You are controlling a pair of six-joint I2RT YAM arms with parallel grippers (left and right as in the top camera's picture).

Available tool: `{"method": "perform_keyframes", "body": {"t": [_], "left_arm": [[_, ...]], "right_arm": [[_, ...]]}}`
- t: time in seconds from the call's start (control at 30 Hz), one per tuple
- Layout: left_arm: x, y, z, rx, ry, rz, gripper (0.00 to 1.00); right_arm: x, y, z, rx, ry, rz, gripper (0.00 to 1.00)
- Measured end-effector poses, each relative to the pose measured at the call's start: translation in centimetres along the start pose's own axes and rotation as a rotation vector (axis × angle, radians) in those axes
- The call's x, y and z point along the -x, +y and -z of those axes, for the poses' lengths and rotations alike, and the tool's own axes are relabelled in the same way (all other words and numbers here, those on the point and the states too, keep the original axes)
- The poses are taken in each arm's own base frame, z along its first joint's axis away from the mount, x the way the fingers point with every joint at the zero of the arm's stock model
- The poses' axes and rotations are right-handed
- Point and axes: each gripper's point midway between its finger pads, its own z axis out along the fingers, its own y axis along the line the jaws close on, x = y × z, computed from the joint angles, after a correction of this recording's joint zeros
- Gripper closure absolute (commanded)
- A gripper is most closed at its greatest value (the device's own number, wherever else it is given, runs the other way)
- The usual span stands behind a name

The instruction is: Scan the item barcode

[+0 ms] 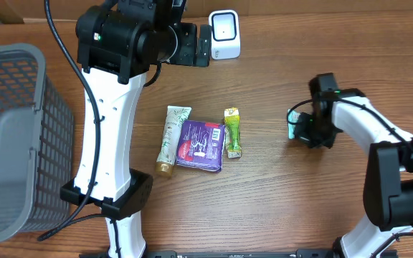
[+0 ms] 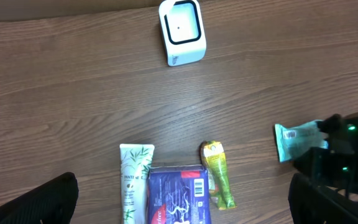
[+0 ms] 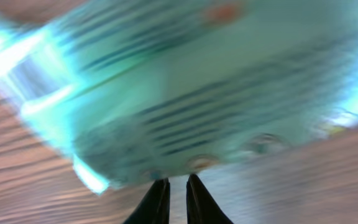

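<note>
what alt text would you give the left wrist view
The right arm is over a teal packet at the right edge, lower than a white barcode scanner standing at the top of a wooden table. A cream tube, purple packet and green sachet lie side by side along the bottom.

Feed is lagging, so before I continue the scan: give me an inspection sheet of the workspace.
Surface: wooden table, no spills seen.
Job's things: white scanner at the far edge; teal packet under the right gripper.
Clutter: cream tube, purple packet, green sachet side by side mid-table.
Grippers: left gripper jaws wide open, empty; right gripper jaws shut, empty.
Cables: black cable along the left arm.
Surroundings: grey basket at the left.
</note>
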Motion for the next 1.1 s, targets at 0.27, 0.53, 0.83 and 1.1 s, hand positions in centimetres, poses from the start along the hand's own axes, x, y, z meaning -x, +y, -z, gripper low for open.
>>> {"method": "perform_keyframes", "body": {"t": [0.27, 0.53, 0.83, 1.1], "left_arm": [[0.0, 0.0, 0.0, 0.000, 0.000, 0.000, 0.01], [0.0, 0.0, 0.0, 0.000, 0.000, 0.000, 0.00], [0.0, 0.0, 0.0, 0.000, 0.000, 0.000, 0.00], [0.0, 0.0, 0.0, 0.000, 0.000, 0.000, 0.00]], "right_arm": [[-1.4, 0.9, 1.1, 0.027, 0.073, 0.007, 0.49], [4.7, -1.8, 8.3, 0.171, -0.146, -0.025, 0.08], [7.0, -4.3, 6.0, 0.364, -0.142, 0.115, 0.19], [6.9, -3.9, 3.1, 0.480, -0.086, 0.185, 0.24]]}}
